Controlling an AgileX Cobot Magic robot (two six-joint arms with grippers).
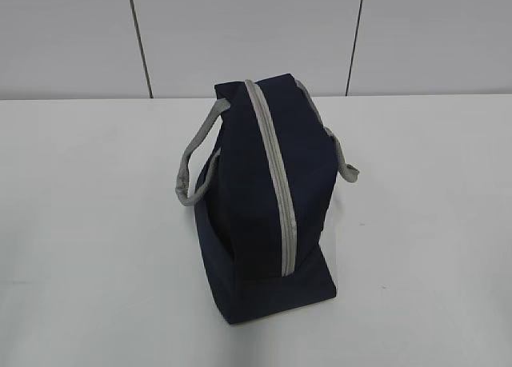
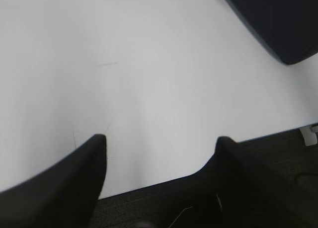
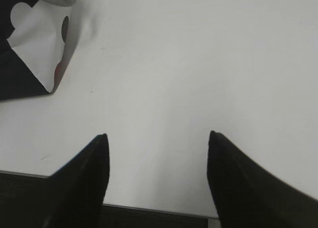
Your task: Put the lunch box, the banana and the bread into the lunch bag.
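**Lunch bag zipped shut on the worktop, both grippers open and empty**

Lunch bag point(image 1: 264, 199) is seen standing alone in the middle of the white worktop point(image 1: 96, 223), its grey zipper point(image 1: 274, 171) drawn closed along the top from the far end to the near end. One grey webbing handle point(image 1: 196, 163) hangs down on its left flank, and the other handle point(image 1: 344, 155) droops on its right. What lies inside cannot be told, since the bag is closed.

The left gripper point(image 2: 160, 141) is held with its jaws set wide apart above bare worktop; nothing is gripped or touched. A dark corner of the bag is caught at the upper right of the left wrist view, well apart from the fingertips.

The right gripper point(image 3: 156, 137) is likewise spread wide and empty over the worktop, close to its near edge. In the right wrist view an end of the bag, with a patterned white panel point(image 3: 37, 44), is shown at the upper left, well clear of the jaws.
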